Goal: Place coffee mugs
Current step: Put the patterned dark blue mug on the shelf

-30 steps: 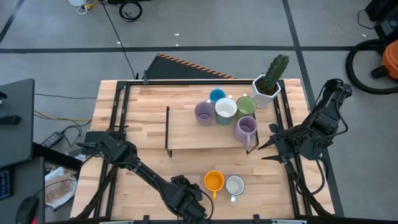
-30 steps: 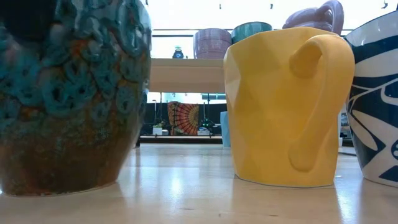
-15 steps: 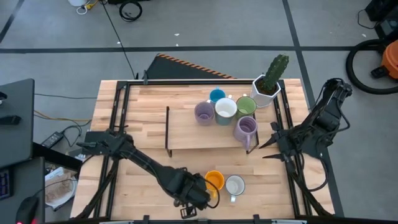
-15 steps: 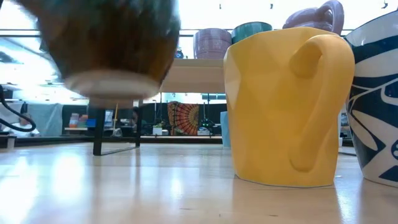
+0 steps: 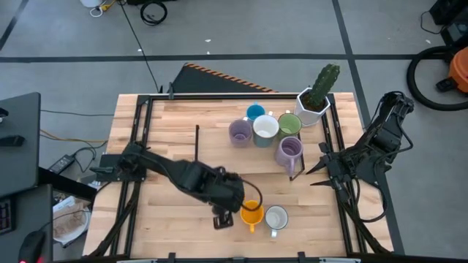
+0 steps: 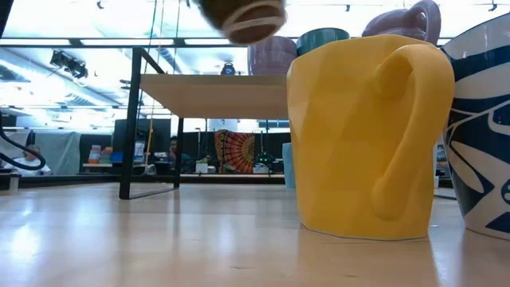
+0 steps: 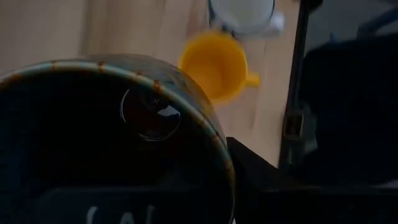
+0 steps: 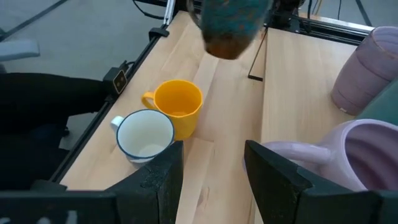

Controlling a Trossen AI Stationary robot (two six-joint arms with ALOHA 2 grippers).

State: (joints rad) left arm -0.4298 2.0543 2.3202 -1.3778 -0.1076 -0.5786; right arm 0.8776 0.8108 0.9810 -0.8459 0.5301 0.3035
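Observation:
My left gripper is shut on the dark brown-black mug, which hangs high over the table's near middle: its teal and brown body shows in the right wrist view, its base in the low view. The orange mug and a white mug stand on the table near the front edge. On the wooden riser stand the lavender, white and green mugs and a second lavender mug; the blue mug stands on the table behind it. My right gripper waits open at the right edge. My left gripper holds the dark mug by its rim, with one dark finger outside the wall; the other finger is hidden by the mug. The mug is lifted clear of the table and roughly upright, mouth toward the wrist camera.
A white hexagonal cactus pot stands at the riser's far right corner. The riser's black legs stand on the table. Bare wood lies left of the orange mug and on the riser's left half. Black rails run along both table sides.
My left gripper has risen and moved from the near edge toward the far edge, carrying the dark mug. The mug stood on the table a second ago and now hangs clear, high above it. The right arm has kept still.

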